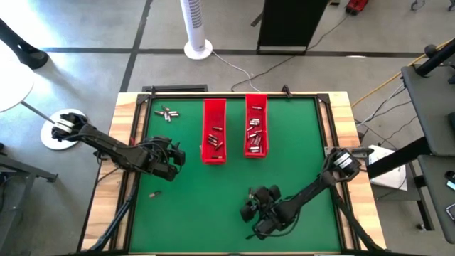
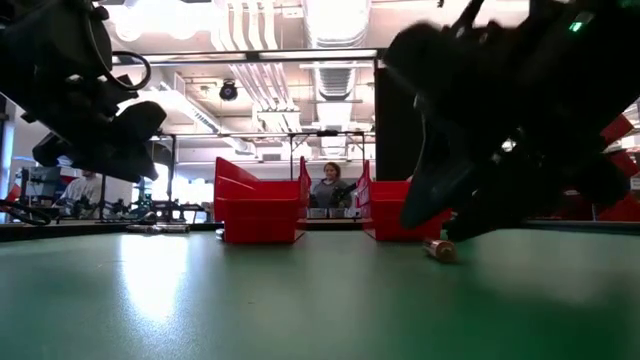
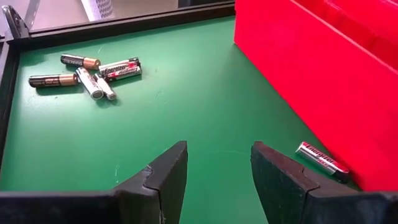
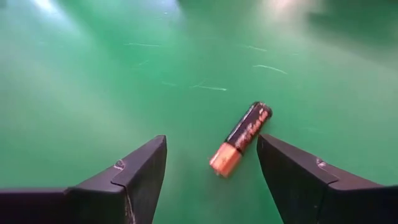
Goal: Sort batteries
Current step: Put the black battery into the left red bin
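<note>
While the right gripper (image 4: 211, 165) is held spread wide near the tabletop's near edge, a copper-topped black battery (image 4: 241, 138) lies between its fingers, apparently lined up for pickup. Nearer the left edge, the left gripper (image 3: 219, 180) hovers parted and empty. Beyond it a silver battery (image 3: 322, 160) rests against the left red tray (image 1: 214, 130); six more (image 3: 90, 71) are clustered in the far-left corner.

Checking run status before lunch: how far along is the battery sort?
Partly done. Both red trays hold batteries. In hand: nothing gripped; the right gripper, jaws open, is at a black-and-copper battery on the mat. Left: a cluster near the far left corner, one silver cell beside the left tray, one by the left edge. Left gripper open, empty.
</note>
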You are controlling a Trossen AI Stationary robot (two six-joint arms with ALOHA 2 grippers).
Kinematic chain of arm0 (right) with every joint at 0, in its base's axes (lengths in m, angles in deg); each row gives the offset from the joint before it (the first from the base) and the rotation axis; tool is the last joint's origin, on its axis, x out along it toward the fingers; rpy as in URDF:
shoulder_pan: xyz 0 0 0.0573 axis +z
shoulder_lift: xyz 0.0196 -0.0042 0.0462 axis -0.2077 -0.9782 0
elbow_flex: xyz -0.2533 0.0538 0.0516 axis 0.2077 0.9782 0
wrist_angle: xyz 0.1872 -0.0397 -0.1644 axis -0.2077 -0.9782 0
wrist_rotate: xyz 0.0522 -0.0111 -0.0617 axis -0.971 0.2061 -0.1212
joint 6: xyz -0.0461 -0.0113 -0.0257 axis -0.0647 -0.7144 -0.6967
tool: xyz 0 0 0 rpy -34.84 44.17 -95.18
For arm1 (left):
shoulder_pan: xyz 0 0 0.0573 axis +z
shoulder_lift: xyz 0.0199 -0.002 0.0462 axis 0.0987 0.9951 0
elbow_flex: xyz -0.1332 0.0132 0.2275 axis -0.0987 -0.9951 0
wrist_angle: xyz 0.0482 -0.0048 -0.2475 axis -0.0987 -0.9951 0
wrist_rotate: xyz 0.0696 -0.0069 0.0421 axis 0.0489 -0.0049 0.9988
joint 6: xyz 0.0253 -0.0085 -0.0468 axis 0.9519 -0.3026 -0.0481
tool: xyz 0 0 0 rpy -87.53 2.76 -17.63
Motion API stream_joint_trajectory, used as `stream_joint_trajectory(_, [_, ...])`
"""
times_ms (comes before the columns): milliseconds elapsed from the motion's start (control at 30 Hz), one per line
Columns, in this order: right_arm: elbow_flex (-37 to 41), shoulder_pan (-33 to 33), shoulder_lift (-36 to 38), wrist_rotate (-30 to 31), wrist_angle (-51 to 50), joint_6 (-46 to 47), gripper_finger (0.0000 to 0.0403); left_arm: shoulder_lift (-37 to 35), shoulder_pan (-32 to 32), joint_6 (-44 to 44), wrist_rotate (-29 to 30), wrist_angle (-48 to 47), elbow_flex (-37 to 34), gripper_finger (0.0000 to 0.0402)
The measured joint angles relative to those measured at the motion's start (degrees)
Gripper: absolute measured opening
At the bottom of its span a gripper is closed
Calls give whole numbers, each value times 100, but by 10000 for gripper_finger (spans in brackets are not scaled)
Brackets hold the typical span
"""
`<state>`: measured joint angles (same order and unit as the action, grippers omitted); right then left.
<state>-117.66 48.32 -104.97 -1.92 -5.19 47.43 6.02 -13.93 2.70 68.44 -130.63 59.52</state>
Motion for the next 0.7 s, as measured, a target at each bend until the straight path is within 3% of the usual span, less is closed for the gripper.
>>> stream_joint_trajectory(267, [0,-102,-173,-38,-41,-10,198,122,0,230,-4,133,-2,158])
stream_joint_trajectory(533, [2,-170,-161,-381,-62,-569,99,128,0,238,2,131,-2,158])
stream_joint_trajectory(700, [-16,-366,-97,-1098,-31,-1305,44,126,0,275,5,132,-2,158])
